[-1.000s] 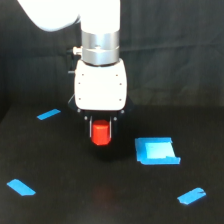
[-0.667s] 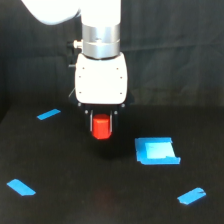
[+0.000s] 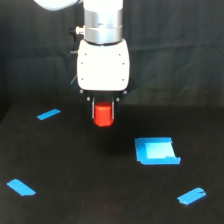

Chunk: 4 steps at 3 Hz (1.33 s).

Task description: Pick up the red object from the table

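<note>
One exterior camera faced the arm (image 3: 102,60) head-on. It sat close, looking slightly down over the table (image 3: 75,200).

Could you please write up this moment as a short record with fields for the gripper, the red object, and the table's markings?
gripper: pointing down, shut on the red object
red object: held between the gripper's fingers, raised clear of the table
table: matte black surface
blue square patch: lying flat, toward the exterior view's right of the gripper
blue tape strips: three, at far left, near left and near right
task state: object appears lifted
</note>
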Available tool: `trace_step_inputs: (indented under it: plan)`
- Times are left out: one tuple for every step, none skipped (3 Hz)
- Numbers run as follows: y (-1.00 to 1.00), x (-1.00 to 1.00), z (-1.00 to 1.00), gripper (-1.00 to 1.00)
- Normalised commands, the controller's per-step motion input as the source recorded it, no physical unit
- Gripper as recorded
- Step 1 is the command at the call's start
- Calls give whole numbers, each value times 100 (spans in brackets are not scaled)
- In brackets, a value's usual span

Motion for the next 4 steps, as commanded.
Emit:
trace_step_inputs:
  plan:
    - [5, -3, 59, -100]
    - [7, -4, 29, -96]
    - [-5, 4, 17, -100]
    - [2, -1, 7, -100]
